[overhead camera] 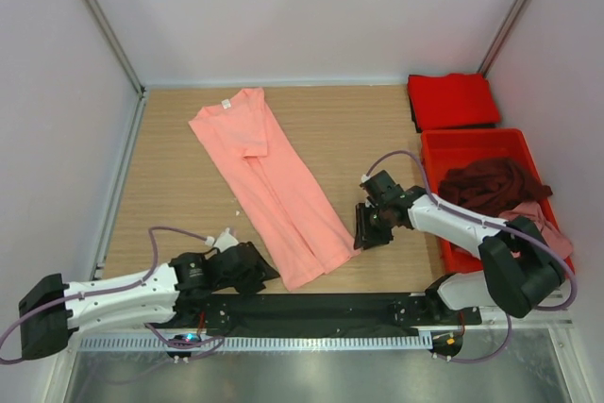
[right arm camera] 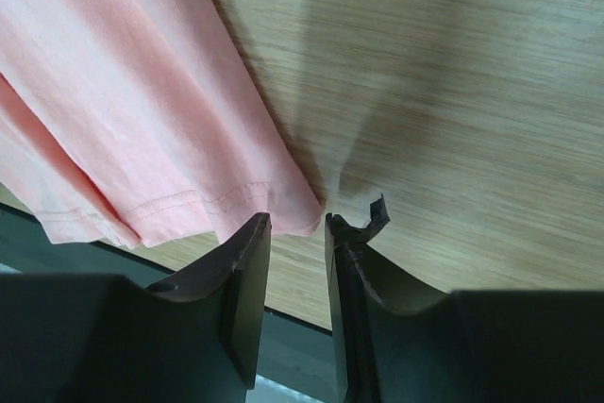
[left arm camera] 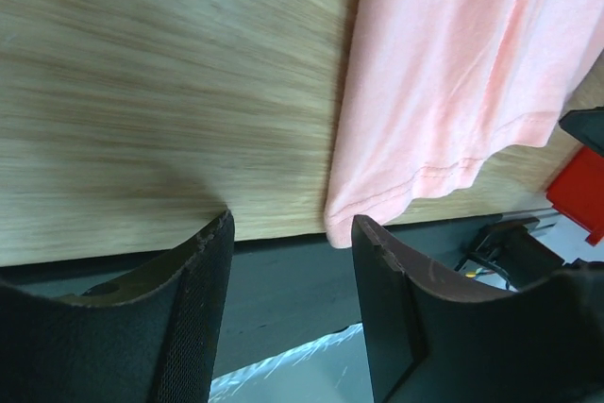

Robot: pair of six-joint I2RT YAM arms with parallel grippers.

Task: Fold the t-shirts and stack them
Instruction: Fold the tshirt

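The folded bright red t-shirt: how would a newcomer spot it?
Find the rigid red plastic bin at the wooden table's right edge. Just behind it lies the bright red cloth t-shirt, folded flat, unlike the crumpled dark maroon shirt inside the bin.

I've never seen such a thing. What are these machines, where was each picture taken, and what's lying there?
Two robot arms stand at a table. One picture looks down from above; the others come from wrist cameras. A salmon-pink t-shirt lies in a long strip on the table, a bright red shirt folded far right, a maroon shirt and a dusty pink shirt in the red bin. The left end effector and right end effector, two-fingered claws, stand open at the salmon shirt's near hem, holding nothing.
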